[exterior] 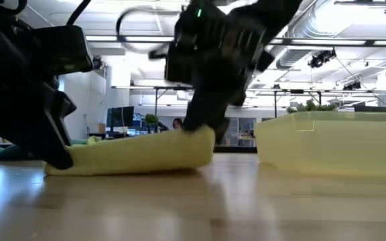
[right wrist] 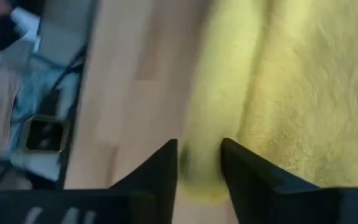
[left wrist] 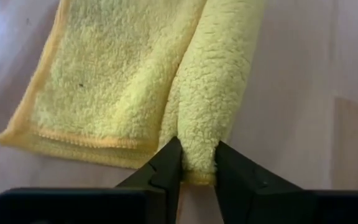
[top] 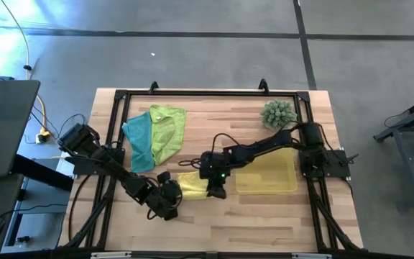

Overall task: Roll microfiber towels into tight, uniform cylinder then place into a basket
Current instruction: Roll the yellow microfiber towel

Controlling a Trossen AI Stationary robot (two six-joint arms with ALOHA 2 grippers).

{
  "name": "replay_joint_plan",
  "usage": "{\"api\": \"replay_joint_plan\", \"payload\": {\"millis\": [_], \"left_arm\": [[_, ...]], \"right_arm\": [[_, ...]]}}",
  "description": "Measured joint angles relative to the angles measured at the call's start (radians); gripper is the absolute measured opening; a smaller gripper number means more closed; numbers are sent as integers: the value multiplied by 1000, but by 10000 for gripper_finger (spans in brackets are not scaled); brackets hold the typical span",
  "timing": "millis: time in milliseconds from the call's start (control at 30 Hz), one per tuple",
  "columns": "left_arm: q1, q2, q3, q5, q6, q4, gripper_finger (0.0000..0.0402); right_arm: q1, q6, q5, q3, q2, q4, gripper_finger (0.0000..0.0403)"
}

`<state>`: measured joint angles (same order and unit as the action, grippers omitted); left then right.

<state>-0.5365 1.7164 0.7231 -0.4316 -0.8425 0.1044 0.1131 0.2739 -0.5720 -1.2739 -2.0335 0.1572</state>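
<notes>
The yellow towel (top: 192, 184) lies partly rolled on the table's (top: 264, 223) near half, between the two grippers, just beside the basket (top: 267, 173). The left gripper (left wrist: 197, 163) pinches one end of the rolled fold between its fingers. The right gripper (right wrist: 199, 163) straddles the opposite end; whether it clamps the pile cannot be told. The fabric reads as light, soft and limp, and it will likely sag and unroll if released. Hold is best taken at both roll ends. Farther back, the teal towel (top: 139, 140) and the green towel (top: 168, 132) lie loose, overlapping.
</notes>
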Motion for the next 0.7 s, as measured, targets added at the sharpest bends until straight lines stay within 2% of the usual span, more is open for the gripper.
{"api": "replay_joint_plan", "payload": {"millis": [133,200,367,533,600,700], "left_arm": [[0,0,0,51,-76,0,67],[5,0,0,72,-128,0,67],[31,-2,0,123,-272,0,67],[51,-2,1,172,-326,-9,67],[59,-2,1,192,-335,-15,67],[67,-2,1,222,-333,-32,67]], "right_arm": [[39,-197,45,0,100,66,143],[84,-320,155,-1,135,78,145],[247,-593,523,-2,129,58,140],[344,-637,906,-2,77,41,140],[361,-617,981,-3,61,19,140],[365,-591,988,-3,31,-7,140]]}}
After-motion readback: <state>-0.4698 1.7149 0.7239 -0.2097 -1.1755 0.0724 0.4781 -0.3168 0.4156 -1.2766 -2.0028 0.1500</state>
